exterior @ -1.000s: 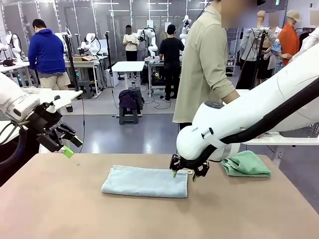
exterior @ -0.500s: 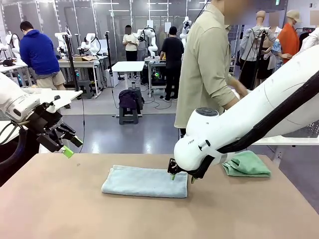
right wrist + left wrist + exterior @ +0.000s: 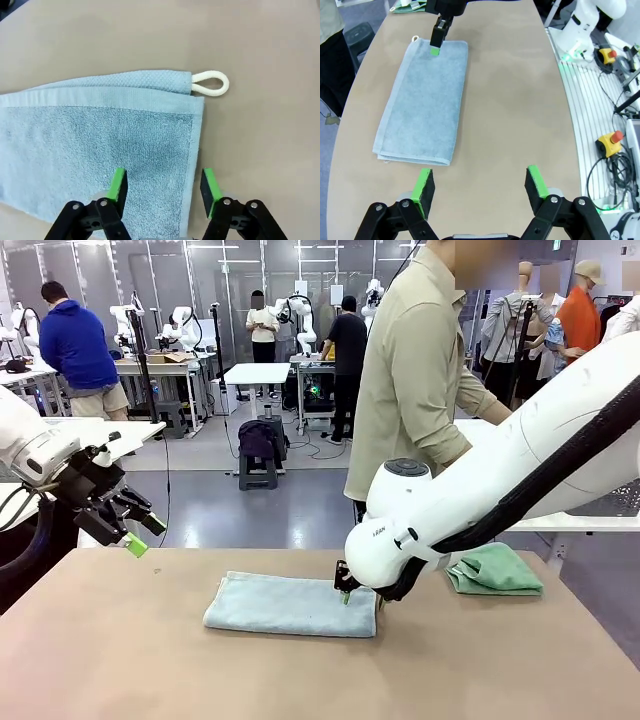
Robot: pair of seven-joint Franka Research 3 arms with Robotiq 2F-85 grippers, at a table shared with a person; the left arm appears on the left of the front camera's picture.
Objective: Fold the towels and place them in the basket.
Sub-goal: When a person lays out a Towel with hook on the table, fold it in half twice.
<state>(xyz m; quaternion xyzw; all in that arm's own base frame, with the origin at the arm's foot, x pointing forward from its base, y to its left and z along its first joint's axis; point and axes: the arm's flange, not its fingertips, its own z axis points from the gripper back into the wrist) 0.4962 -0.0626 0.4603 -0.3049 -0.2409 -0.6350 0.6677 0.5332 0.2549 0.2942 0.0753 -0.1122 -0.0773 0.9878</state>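
Table (image 3: 120, 660): tan top, bare along the near edge.

Blue-grey towel (image 3: 292, 603): folded into a long rectangle, flat near the table's middle. The right arm's wrist covers its right end in the front view. The right wrist view shows that end: a woven border, and a white corner loop (image 3: 211, 83) lying on the table off the far corner.

Right gripper (image 3: 360, 596): directly above the towel's right end, pointing down. The arm reaches in from the right, its bulky white wrist hiding most of the gripper from the front. Jaws parted moderately, holding nothing; one green pad (image 3: 118, 184) sits over the cloth, the other (image 3: 209, 185) just off its edge. Whether the tips touch the towel cannot be told.

Left gripper (image 3: 140, 535): raised off the table's left side, well apart from the towel, tilted down and to the right. Jaws wide, nothing between them.

Mint green towel (image 3: 494, 569): loosely bunched at the far right, its left part cut off by the right arm.

Person (image 3: 420, 370): standing at the far side, turned right; hands hard to make out.
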